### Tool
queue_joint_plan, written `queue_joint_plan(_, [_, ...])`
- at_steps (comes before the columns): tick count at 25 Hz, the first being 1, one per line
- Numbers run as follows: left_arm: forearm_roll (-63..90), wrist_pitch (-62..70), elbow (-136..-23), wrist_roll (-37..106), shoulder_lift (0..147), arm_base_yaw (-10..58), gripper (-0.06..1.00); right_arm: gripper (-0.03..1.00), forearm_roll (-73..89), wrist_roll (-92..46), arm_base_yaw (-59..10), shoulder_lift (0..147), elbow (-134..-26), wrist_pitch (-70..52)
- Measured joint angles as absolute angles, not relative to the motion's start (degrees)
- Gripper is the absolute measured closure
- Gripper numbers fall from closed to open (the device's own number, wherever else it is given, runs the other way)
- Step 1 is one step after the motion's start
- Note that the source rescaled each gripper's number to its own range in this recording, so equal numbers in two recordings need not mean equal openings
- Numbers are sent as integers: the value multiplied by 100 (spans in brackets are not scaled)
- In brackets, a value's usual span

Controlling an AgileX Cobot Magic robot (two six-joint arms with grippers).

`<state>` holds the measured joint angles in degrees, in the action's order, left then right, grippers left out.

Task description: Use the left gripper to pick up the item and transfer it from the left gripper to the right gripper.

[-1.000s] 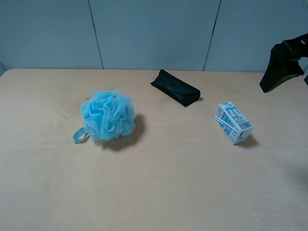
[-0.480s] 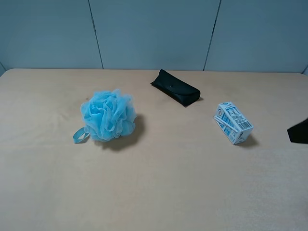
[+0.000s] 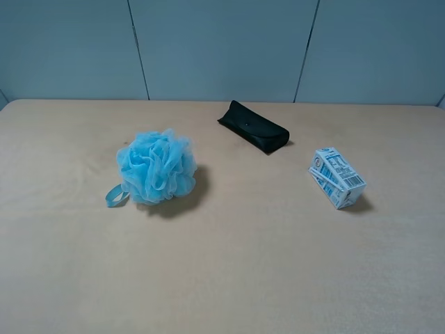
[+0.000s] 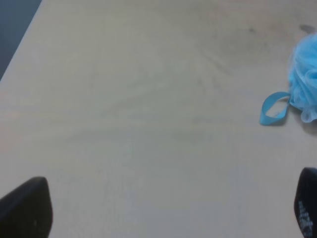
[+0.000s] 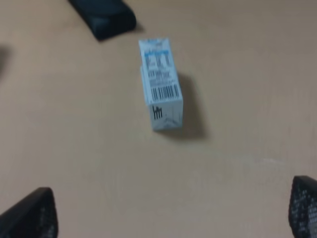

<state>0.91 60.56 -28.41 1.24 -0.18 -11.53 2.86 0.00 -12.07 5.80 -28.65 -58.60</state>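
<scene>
The white-and-blue drink carton [image 3: 337,178] lies on its side on the right part of the tan table [image 3: 229,264]. In the right wrist view the carton [image 5: 161,84] is ahead of my right gripper [image 5: 166,210], which is open and empty with its fingertips [image 5: 29,215] wide apart. My left gripper [image 4: 166,208] is open and empty over bare table, with only the dark fingertips [image 4: 25,208] showing. Neither gripper shows in the exterior high view.
A fluffy blue bath puff [image 3: 156,167] with a ribbon loop [image 3: 115,196] sits left of centre; it also shows in the left wrist view [image 4: 304,74]. A black glasses case [image 3: 254,127] lies at the back, behind and left of the carton, and shows in the right wrist view [image 5: 101,15].
The right arm, seen at the right edge of the exterior high view before, moved and has left that view. The carton, puff and case have not moved.
</scene>
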Motion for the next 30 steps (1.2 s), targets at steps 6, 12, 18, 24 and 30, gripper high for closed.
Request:
queue_joint_plan(6, [91, 6056, -2841, 124, -18, -1153, -3, -3, 248, 0, -1207, -19, -2843, -5860])
queue_joint_plan(12, [91, 6056, -2841, 124, -18, -1153, -3, -3, 248, 0, -1207, -18, -2843, -5860])
queue_joint_plan(18, [91, 6056, -2841, 124, -18, -1153, -3, -3, 248, 0, -775, -18, -2843, -5860])
queue_joint_plan(24, [91, 6056, -2841, 124, -18, -1153, -3, -3, 248, 0, 403, -18, -2843, -5860])
queue_joint_plan(30, [91, 6056, -2841, 124, -18, -1153, -3, -3, 248, 0, 708, -18, -2843, -5860])
